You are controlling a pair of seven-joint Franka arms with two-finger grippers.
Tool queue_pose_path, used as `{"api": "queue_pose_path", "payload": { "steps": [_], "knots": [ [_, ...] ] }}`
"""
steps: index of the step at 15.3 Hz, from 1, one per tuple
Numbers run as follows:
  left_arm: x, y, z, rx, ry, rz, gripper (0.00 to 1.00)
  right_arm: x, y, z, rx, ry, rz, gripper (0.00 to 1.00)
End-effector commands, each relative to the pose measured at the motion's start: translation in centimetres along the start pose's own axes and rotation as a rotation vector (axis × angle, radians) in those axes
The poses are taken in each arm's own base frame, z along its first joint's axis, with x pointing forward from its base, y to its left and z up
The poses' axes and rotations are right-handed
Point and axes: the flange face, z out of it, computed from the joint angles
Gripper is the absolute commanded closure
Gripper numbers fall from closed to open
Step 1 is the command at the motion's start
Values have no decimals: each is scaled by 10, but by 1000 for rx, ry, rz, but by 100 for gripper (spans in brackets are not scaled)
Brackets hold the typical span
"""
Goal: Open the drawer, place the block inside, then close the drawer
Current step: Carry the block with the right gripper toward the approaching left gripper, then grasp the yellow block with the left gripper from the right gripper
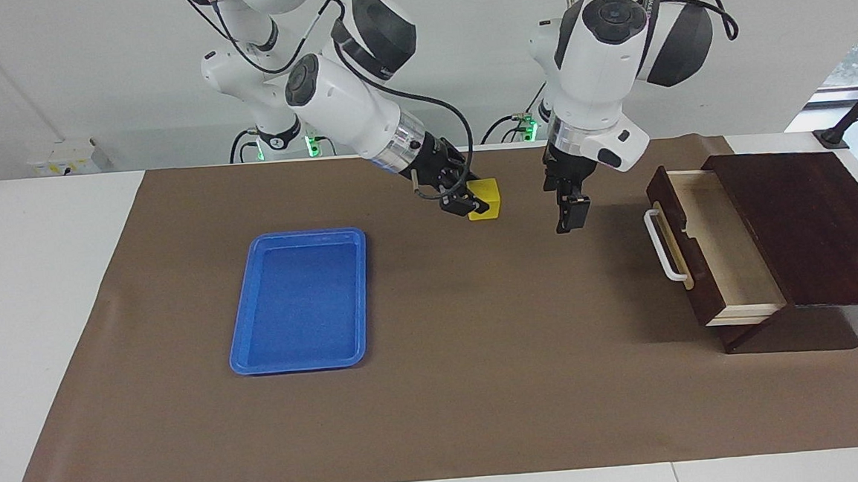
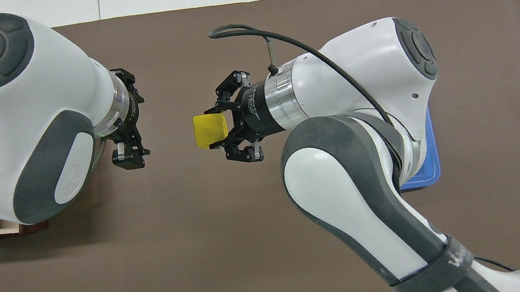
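Right hand (image 1: 476,207) clamps the small yellow cube block (image 1: 487,198) above bare brown mat between blue plastic tray (image 1: 300,302) and dark wooden drawer (image 1: 705,250), which stands pulled out. Left hand (image 1: 567,216) hangs spread wide and empty, away from the white handle.

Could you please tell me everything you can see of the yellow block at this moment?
The block is a small, bright yellow cube with plain, smooth faces and slightly rounded edges. It is tilted and held in the air over the brown mat, clamped at its sides by the right end effector, which alone touches it. It hangs between the blue tray and the open drawer, close to the open left end effector.
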Motion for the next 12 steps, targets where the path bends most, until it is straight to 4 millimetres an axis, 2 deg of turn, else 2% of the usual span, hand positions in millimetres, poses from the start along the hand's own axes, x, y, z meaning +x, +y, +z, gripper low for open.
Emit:
{"api": "queue_pose_path", "payload": {
  "steps": [1, 2, 7, 12],
  "knots": [
    [-13, -3, -3, -5, 19, -24, 0, 2, -1, 8, 10, -17, 3, 100],
    [-24, -9, -4, -2, 21, -15, 0, 2, -1, 9, 12, -18, 2, 100],
    [-55, -25, -3, 4, 24, -29, 0, -1, 0, 10, 16, -21, 0, 100],
    [-80, -37, -1, 7, 25, -55, 0, -1, 0, 9, 15, -21, -1, 100]
  ]
}}
